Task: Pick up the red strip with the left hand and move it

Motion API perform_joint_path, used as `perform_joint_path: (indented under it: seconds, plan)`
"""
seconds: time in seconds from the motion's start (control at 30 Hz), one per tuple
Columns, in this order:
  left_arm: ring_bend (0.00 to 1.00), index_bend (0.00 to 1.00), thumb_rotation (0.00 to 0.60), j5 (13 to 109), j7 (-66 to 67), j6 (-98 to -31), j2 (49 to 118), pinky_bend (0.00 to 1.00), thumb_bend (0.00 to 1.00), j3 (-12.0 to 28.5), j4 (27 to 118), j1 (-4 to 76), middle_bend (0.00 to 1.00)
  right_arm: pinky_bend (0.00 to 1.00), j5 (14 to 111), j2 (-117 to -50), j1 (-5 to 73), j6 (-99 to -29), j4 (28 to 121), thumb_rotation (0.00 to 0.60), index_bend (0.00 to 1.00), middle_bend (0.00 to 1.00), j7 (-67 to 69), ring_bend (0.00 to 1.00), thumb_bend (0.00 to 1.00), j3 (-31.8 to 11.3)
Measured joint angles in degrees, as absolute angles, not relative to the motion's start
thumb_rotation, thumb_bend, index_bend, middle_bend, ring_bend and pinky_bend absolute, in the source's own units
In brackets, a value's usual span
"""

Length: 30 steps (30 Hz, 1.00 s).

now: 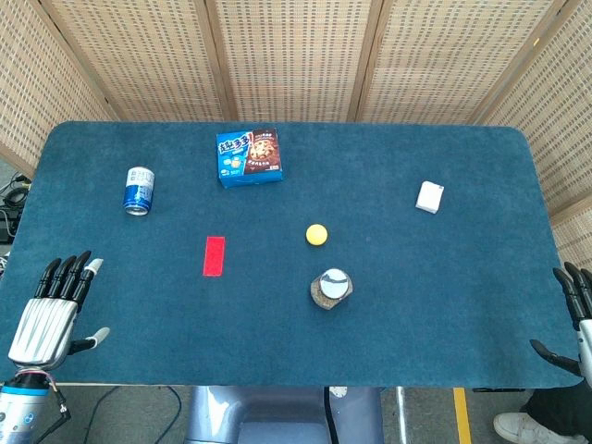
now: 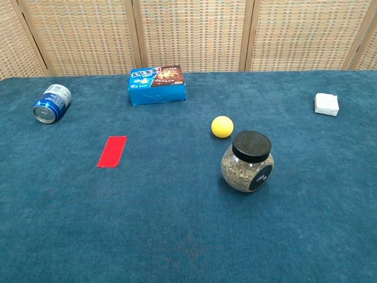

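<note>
The red strip [image 1: 214,255] [image 2: 112,151] lies flat on the blue table cloth, left of centre. My left hand [image 1: 54,310] hovers at the table's near left corner, well to the left of the strip, fingers straight and spread, holding nothing. My right hand [image 1: 573,324] shows only partly at the right edge of the head view, fingers apart, nothing in it. Neither hand appears in the chest view.
A blue can [image 1: 139,191] [image 2: 52,103] lies at the far left. A blue biscuit box [image 1: 249,157] [image 2: 157,85] sits at the back. A yellow ball [image 1: 316,235] [image 2: 222,127], a black-lidded jar [image 1: 330,289] [image 2: 248,162] and a white block [image 1: 429,197] [image 2: 326,104] lie to the right.
</note>
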<state>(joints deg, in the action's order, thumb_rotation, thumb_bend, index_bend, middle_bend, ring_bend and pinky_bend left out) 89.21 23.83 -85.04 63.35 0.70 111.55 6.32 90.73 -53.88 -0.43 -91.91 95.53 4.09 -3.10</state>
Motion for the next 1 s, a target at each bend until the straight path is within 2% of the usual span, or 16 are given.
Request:
perform_joint_path:
  seconds: [0.43, 0.67, 0.73, 0.87, 1.0]
  plan:
    - [0.0, 0.0, 0.6, 87.3, 23.1, -82.6, 63.9, 0.0, 0.0, 1.7, 110.8, 7.7, 0.0, 0.0, 89.9, -53.7, -0.1, -91.1, 95.7, 0.6, 0.0, 0.0, 4.5, 0.0, 0.0, -3.3]
    - [0.0, 0.0, 0.6, 81.5, 24.3, -73.9, 67.6, 0.0, 0.0, 5.2, 107.5, 13.8, 0.0, 0.0, 88.3, -53.6, 0.3, -89.8, 95.6, 0.6, 0.0, 0.0, 4.5, 0.0, 0.0, -3.7]
    - [0.0, 0.02, 0.6, 79.2, 24.9, -70.1, 69.7, 0.0, 0.0, 6.7, 105.3, 16.9, 0.0, 0.0, 87.5, -53.7, 0.6, -88.9, 95.4, 0.6, 0.0, 0.0, 4.3, 0.0, 0.0, -3.8]
    - [0.0, 0.16, 0.6, 75.6, 25.6, -64.4, 74.8, 0.0, 0.01, 9.4, 99.4, 22.4, 0.0, 0.0, 85.7, -54.0, 1.2, -87.1, 95.1, 0.6, 0.0, 0.0, 3.6, 0.0, 0.0, -4.1]
    - [0.0, 0.24, 0.6, 73.3, 24.4, -59.8, 80.7, 0.0, 0.07, 11.4, 90.8, 27.2, 0.0, 0.0, 84.4, -54.4, 1.6, -86.4, 94.8, 0.6, 0.0, 0.0, 3.1, 0.0, 0.0, -4.6]
